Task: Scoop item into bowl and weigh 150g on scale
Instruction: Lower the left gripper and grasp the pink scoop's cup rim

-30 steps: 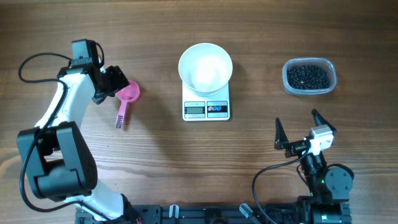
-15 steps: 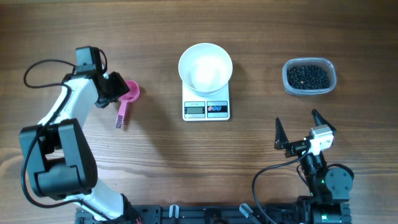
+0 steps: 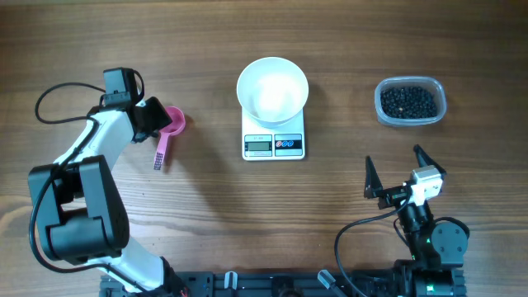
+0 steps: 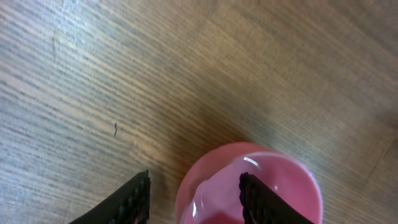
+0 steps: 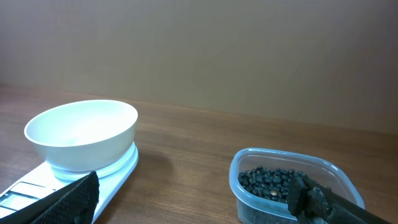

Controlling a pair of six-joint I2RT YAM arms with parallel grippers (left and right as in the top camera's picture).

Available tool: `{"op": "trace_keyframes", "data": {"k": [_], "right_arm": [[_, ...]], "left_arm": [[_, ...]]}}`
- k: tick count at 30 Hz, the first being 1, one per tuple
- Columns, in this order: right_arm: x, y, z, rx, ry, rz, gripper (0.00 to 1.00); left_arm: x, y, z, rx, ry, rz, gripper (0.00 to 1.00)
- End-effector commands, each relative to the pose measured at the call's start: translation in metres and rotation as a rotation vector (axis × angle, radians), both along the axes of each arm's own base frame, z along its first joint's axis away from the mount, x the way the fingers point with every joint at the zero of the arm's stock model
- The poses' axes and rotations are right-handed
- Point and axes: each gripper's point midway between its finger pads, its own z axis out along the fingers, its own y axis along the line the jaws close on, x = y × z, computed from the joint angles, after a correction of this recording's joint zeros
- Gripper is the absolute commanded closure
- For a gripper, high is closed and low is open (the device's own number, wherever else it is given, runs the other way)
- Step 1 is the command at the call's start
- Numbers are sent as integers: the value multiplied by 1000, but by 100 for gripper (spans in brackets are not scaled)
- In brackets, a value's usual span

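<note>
Left gripper (image 3: 158,121) set half open astride the rim of the pink scoop (image 3: 174,122); right gripper (image 3: 398,169) spread wide, with nothing held.

In the left wrist view one finger (image 4: 134,199) is seen outside the cup, apart from its wall, and the other (image 4: 261,199) inside it; the handle is cut off there, and from overhead part of the cup is covered by the gripper. The bowl (image 3: 272,91) is seated on the scale (image 3: 273,145), so most of the platform is hidden but the display is in view, though its digits cannot be read. The item (image 3: 407,102) is kept in the clear tub (image 3: 411,80), well apart to the right on the counter (image 3: 206,214). Nothing is seen in the bowl.
</note>
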Motion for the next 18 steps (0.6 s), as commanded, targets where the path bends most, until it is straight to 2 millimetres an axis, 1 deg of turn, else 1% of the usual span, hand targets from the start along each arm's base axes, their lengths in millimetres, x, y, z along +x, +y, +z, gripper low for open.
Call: {"op": "trace_keyframes", "data": {"k": [1, 2, 4, 7, 10, 11, 12, 15, 18], "right_arm": [[0, -1, 2, -5, -13, -5, 0], [0, -1, 2, -5, -13, -5, 0], [0, -1, 2, -5, -13, -6, 0], [0, -1, 2, -5, -13, -6, 0], [0, -1, 2, -5, -13, -6, 0], [0, -1, 2, -4, -13, -6, 0], [0, -1, 2, -5, -13, -6, 0], [0, -1, 2, -5, -13, -6, 0], [0, -1, 2, -5, -13, -5, 0]], "left_arm": [[-3, -2, -12, -14, 26, 2, 51], [-4, -2, -15, -14, 32, 2, 53], [-6, -2, -20, -18, 48, 2, 65], [-12, -3, -28, -41, 82, 49, 78], [-15, -4, -30, -56, 99, 84, 89], [-16, -4, -30, -62, 103, 99, 94], [-17, -4, -30, -69, 107, 117, 96], [-23, -5, -32, -115, 138, 236, 96], [-37, -7, -36, -165, 202, 392, 96]]}}
